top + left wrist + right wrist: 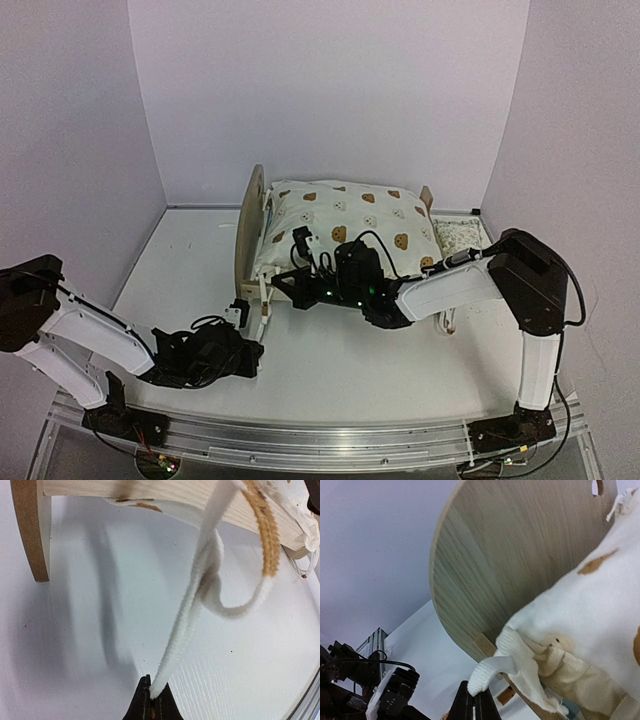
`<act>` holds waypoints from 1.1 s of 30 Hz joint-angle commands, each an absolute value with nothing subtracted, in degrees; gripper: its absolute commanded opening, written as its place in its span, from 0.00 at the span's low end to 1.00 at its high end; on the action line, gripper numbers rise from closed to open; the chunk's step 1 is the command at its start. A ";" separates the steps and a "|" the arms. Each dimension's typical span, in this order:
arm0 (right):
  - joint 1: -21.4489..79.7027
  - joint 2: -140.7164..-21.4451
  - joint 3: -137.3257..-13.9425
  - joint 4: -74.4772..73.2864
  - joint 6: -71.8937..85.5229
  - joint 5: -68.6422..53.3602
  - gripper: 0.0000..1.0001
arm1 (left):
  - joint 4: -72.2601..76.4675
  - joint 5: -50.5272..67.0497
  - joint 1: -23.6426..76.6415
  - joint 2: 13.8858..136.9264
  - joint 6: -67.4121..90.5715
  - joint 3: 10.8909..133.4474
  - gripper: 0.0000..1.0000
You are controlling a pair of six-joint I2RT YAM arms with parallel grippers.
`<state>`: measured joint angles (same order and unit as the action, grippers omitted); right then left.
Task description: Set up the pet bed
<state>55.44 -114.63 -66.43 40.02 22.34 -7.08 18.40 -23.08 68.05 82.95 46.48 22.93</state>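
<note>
The pet bed [250,235] stands mid-table, its tall rounded headboard on the left. A cream bear-print quilt [350,225] covers the top of it. My left gripper [250,345] sits low on the table in front of the headboard end. In the left wrist view it [151,696] is shut on a narrow white fuzzy strap [195,605], which hangs from the bed's side rail [150,490]. My right gripper [283,290] is at the bed's near side. In the right wrist view it [474,692] is shut on a fold of the quilt's ruffle [492,667] beside the headboard [510,555].
A small speckled white pillow [458,235] lies by the bed's right end, near the right wall. The bed's wooden leg [32,530] stands behind my left gripper. Purple walls close in the table on three sides.
</note>
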 commanded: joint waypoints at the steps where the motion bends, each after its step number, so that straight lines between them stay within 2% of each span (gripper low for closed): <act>1: 55.60 -111.70 -72.36 37.07 18.49 -9.23 0.00 | 16.09 -25.52 68.11 80.83 47.19 22.07 0.00; 14: 55.00 -117.73 -90.14 23.49 7.84 -5.06 0.00 | 9.43 -27.23 68.03 79.94 50.15 22.57 0.00; 27: 48.46 -131.36 -108.44 16.29 9.18 -3.02 0.00 | -1.62 -19.99 68.01 77.23 54.47 22.70 0.00; 33: 44.73 -137.80 -118.68 12.98 11.29 -3.72 0.00 | -2.81 -19.57 68.01 80.26 53.74 25.30 0.00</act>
